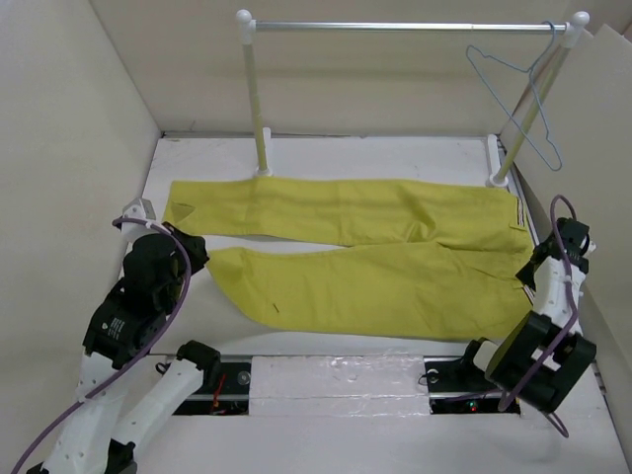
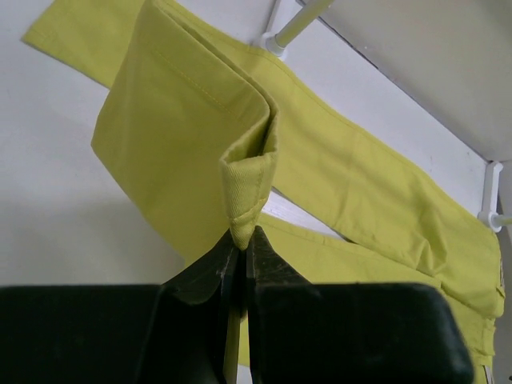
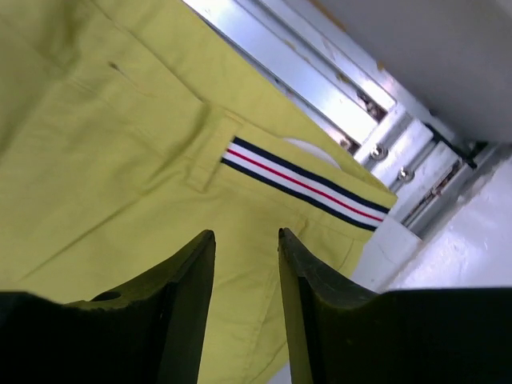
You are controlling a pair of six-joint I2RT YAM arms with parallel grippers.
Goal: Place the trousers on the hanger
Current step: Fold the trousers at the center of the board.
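The mustard-yellow trousers (image 1: 375, 247) lie flat across the table, legs to the left and waistband to the right. My left gripper (image 1: 195, 253) is shut on the cuff of the near leg. In the left wrist view its tips (image 2: 242, 237) pinch a folded corner of the trousers (image 2: 184, 136), which rises above them. My right gripper (image 1: 533, 275) hovers at the waist end. In the right wrist view it (image 3: 246, 237) stands open over the trousers (image 3: 120, 160), close below the striped waistband (image 3: 304, 182). The pale wire hanger (image 1: 515, 91) hangs at the rail's right end.
A metal rail (image 1: 405, 27) on two white posts (image 1: 255, 99) spans the back of the table. Beige walls close in on the left, back and right. An aluminium strip (image 1: 336, 380) runs along the front edge between the arm bases.
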